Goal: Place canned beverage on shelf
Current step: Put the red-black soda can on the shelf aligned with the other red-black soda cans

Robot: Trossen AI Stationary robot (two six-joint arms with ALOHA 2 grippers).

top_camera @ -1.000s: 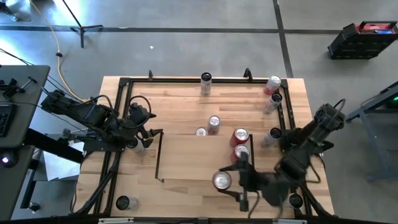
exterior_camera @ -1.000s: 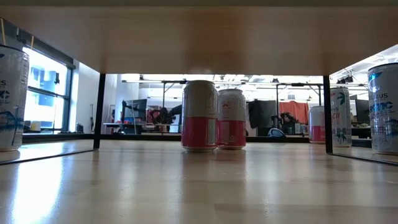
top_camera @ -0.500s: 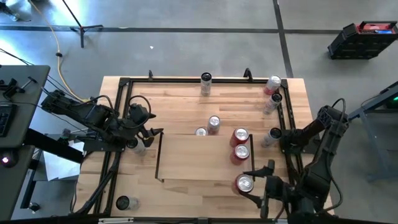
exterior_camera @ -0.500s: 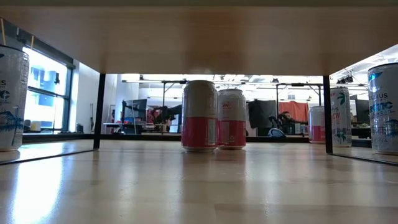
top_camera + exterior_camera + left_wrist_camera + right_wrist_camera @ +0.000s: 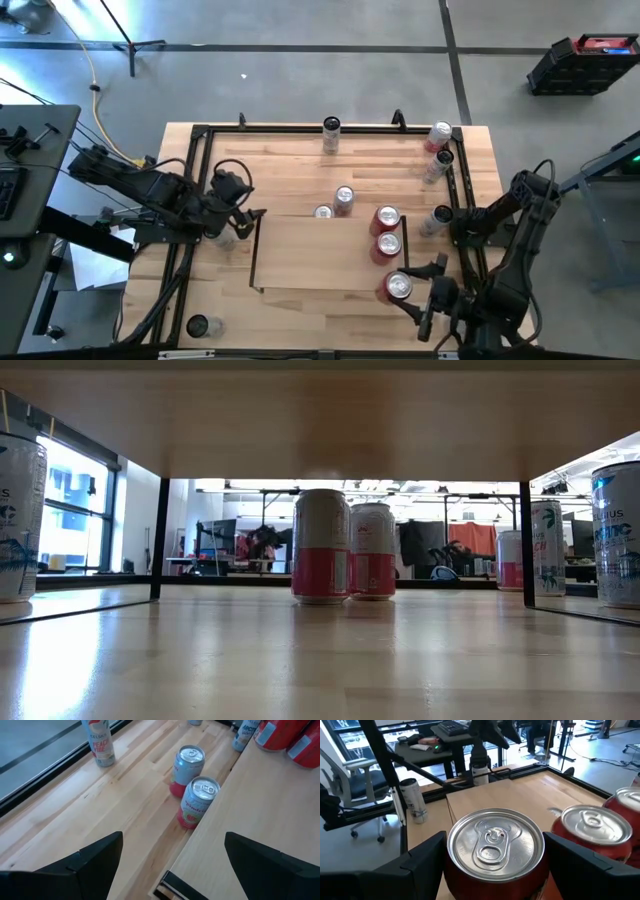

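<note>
- high view: the right tool (image 5: 418, 287) sits at the near right of the desk (image 5: 300, 170), its fingers apart on either side of a red can (image 5: 397, 288), which it holds upright at the shelf's near right corner. two more red cans (image 5: 386, 232) stand in a row just beyond it on the same shelf. the left tool (image 5: 243, 222) hangs at the shelf's left edge, fingers apart and empty. a pink can pair (image 5: 335, 204) stands just past the shelf's far edge.
- low view: two pink-banded cans (image 5: 343, 546) stand upright side by side on the wood under an overhanging board; taller pale cans (image 5: 20, 515) show at the far left and right edges. neither tool shows here.
- left wrist view: the left tool (image 5: 170, 855) has its two dark fingers (image 5: 95, 857) wide apart with nothing between them; ahead, the pink pair (image 5: 195, 782) stands touching beside the raised shelf edge.
- right wrist view: the right tool (image 5: 492, 857) holds the red can (image 5: 495, 852), a finger (image 5: 422, 862) at each side. another red can (image 5: 592, 832) stands just beside it.
</note>
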